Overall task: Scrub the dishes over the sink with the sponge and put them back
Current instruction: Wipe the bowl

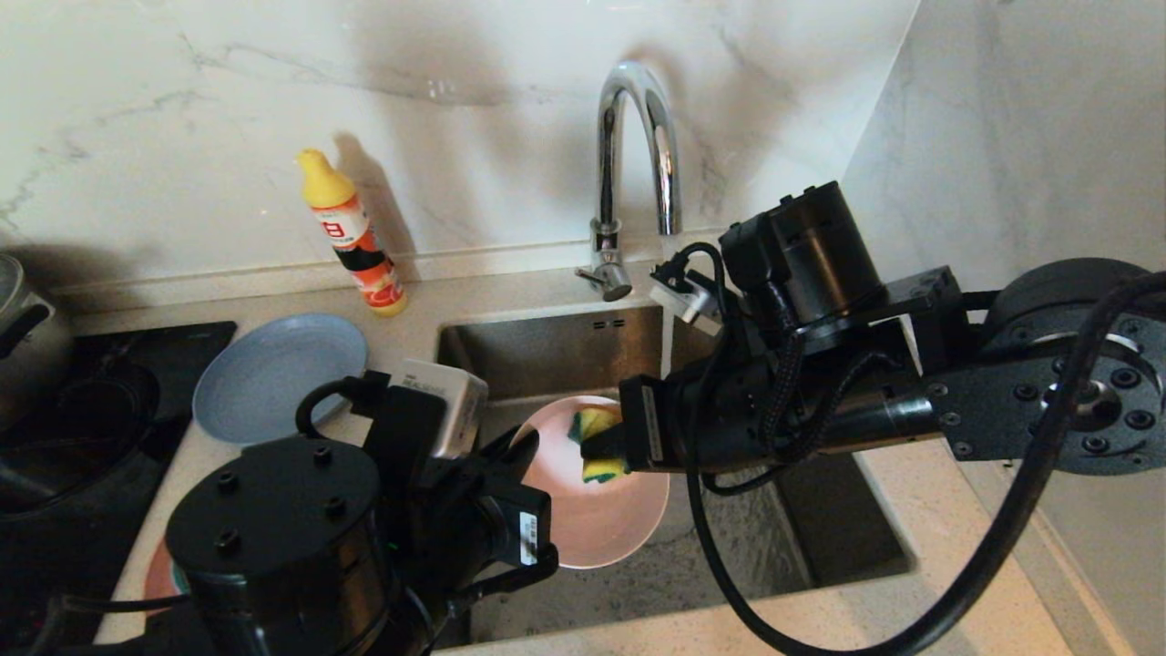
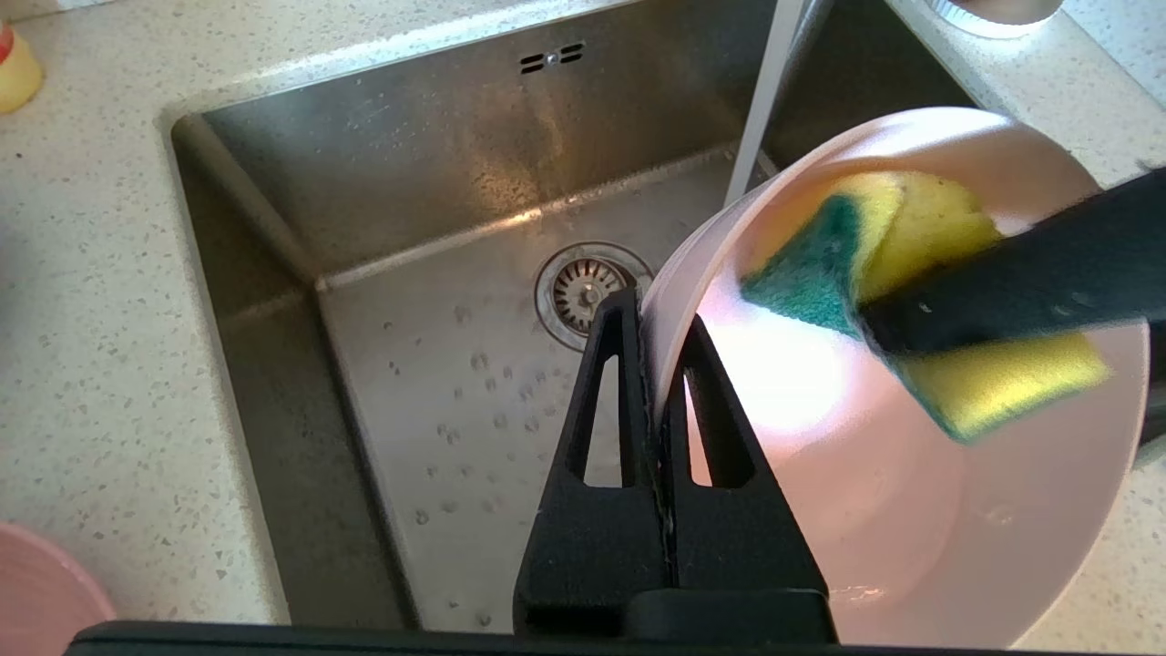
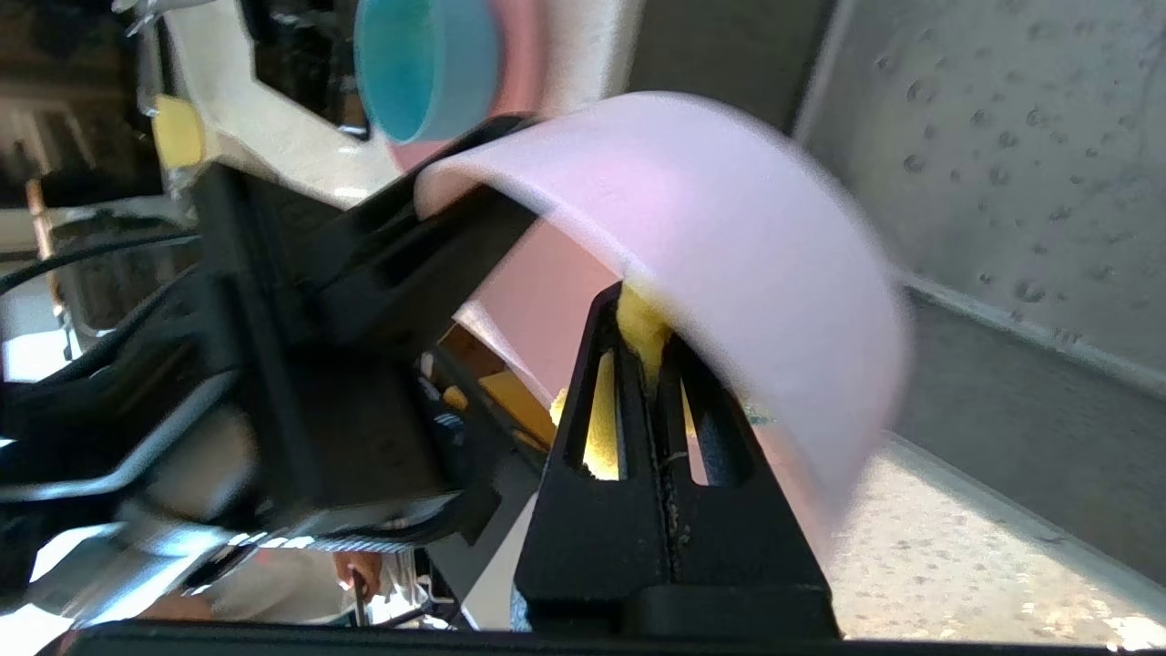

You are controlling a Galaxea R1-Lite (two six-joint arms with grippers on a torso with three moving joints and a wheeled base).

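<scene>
Pink bowl (image 1: 597, 510) mid-scrub over sink (image 1: 547, 351): my left gripper (image 2: 658, 328) pinches its nine-o'clock rim, right gripper (image 1: 606, 444) clenching sponge (image 1: 594, 425); blue-grey plate (image 1: 273, 374) waits

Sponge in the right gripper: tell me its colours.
Yellow with a dark green scouring side; the sponge shows best in the left wrist view.

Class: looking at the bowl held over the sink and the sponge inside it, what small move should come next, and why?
Probably a short wipe of the sponge around the inside of the pink bowl. The left hand pinches the bowl's rim over the sink, and the right hand already presses the sponge against the inner wall.
</scene>
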